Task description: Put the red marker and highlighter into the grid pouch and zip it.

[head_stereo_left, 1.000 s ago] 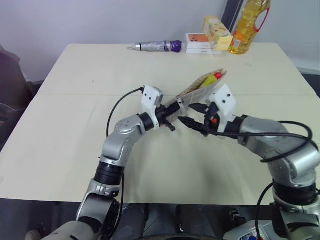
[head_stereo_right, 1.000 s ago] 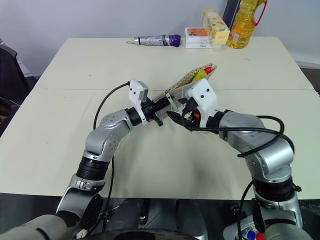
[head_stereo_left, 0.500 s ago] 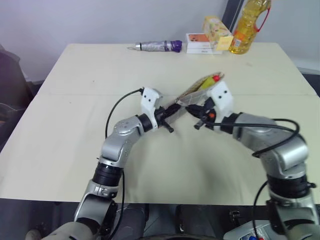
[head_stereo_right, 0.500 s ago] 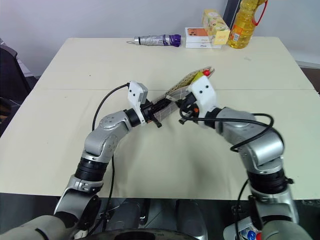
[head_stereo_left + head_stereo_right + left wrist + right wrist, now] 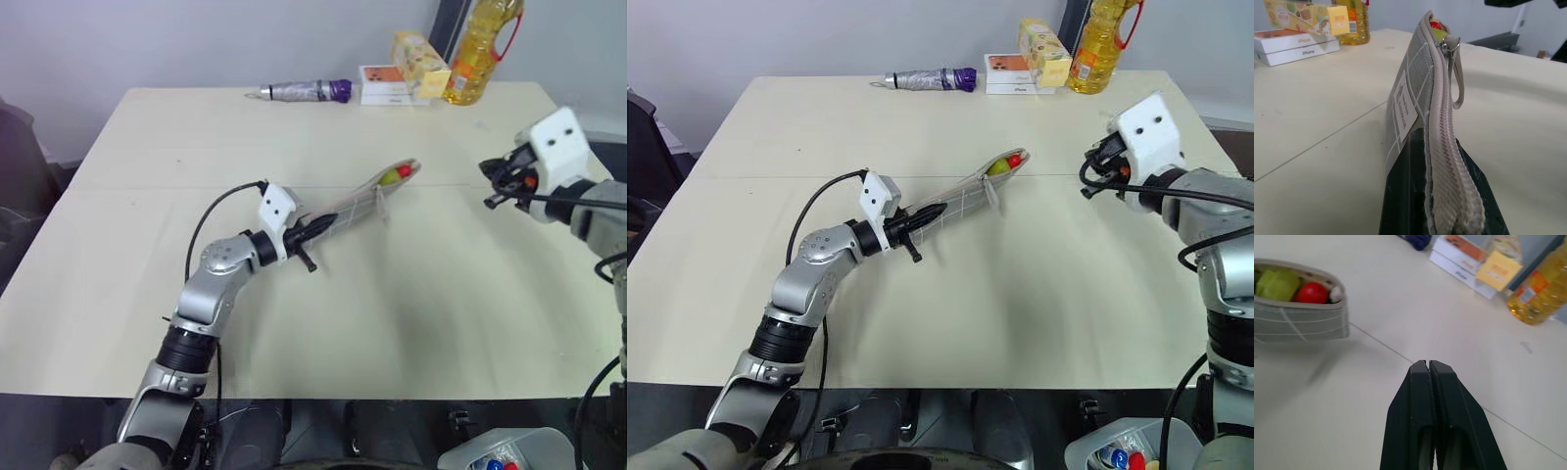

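Pinching the near end of the grid pouch [image 5: 348,203] in my left gripper [image 5: 306,231], I hold it on edge above the table [image 5: 176,147], slanting up and away from me toward the far right. My fingers are closed tight on the fabric at the closed end, the white label and zipper track running away from them in the left wrist view. The zipper pull [image 5: 1449,45] with its cord sits close to the far end, and past it a short stretch of mouth gapes, with the red marker [image 5: 1312,292] and the highlighter [image 5: 1277,284] side by side inside, their tips showing. My right gripper [image 5: 498,181] hangs well off to the right, jaws pressed together on nothing. Both pens look to be in, so I judge the zip is what remains. To finish it well I should keep the left grip firm and the pouch taut, nudge the tips below the teeth, then take the pull and draw it straight along the track, not sideways.
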Controlling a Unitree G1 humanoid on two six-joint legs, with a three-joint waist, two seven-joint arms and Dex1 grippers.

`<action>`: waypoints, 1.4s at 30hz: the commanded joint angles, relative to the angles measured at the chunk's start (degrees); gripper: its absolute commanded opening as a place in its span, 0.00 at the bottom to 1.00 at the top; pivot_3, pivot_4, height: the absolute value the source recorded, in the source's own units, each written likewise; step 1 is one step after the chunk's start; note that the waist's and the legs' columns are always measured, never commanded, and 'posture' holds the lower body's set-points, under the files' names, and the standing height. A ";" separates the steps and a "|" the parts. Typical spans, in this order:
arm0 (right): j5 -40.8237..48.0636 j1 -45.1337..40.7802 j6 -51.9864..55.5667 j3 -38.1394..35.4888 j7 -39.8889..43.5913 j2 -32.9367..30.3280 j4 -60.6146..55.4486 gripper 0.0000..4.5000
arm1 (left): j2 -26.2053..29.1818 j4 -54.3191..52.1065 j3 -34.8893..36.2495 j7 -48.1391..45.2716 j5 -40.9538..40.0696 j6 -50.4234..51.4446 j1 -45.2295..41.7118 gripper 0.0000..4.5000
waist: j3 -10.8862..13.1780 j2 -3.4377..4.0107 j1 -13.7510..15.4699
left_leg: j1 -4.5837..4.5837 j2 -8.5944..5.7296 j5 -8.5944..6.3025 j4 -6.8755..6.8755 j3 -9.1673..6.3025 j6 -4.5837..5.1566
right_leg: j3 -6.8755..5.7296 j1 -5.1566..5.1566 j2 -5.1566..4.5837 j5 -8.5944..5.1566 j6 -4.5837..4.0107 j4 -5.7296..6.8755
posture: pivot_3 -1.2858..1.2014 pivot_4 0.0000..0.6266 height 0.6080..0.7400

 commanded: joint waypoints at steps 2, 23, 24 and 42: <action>7.19 -0.19 2.70 -1.19 3.70 3.42 -6.89 0.14 | 0.51 -1.21 0.41 -0.07 -0.60 1.09 1.03 0.00 | 0.00 0.00 -0.02 | 0.00 0.00 0.00 0.00 -0.01 0.00 | 0.00 0.01 0.00 0.00 0.00 -0.01 | 0.52 0.24 1.00; 8.66 -0.84 6.16 4.54 -6.38 22.10 -4.60 0.45 | -0.16 -4.55 0.21 -0.59 -3.49 3.54 1.33 0.00 | 0.00 -0.01 0.18 | -0.01 -0.03 0.00 -0.01 -0.06 -0.01 | 0.00 0.00 -0.01 0.00 0.00 -0.01 | 0.52 0.24 1.00; 8.59 -0.86 6.16 4.49 -6.64 22.20 -4.49 0.35 | -0.13 -4.65 0.21 -0.60 -3.48 3.52 1.45 0.00 | 0.00 -0.01 0.21 | -0.01 -0.03 0.00 -0.01 -0.06 -0.01 | 0.00 0.00 -0.01 0.00 0.00 -0.01 | 0.52 0.24 1.00; 4.33 -4.89 5.09 1.18 -5.62 6.37 -1.22 0.00 | 6.69 0.53 -4.45 -3.94 5.94 -8.11 4.62 0.00 | 0.00 0.00 -0.05 | 0.00 -0.02 0.00 -0.04 -0.03 0.00 | 0.01 -0.02 -0.03 0.00 0.00 -0.02 | 0.52 0.24 1.00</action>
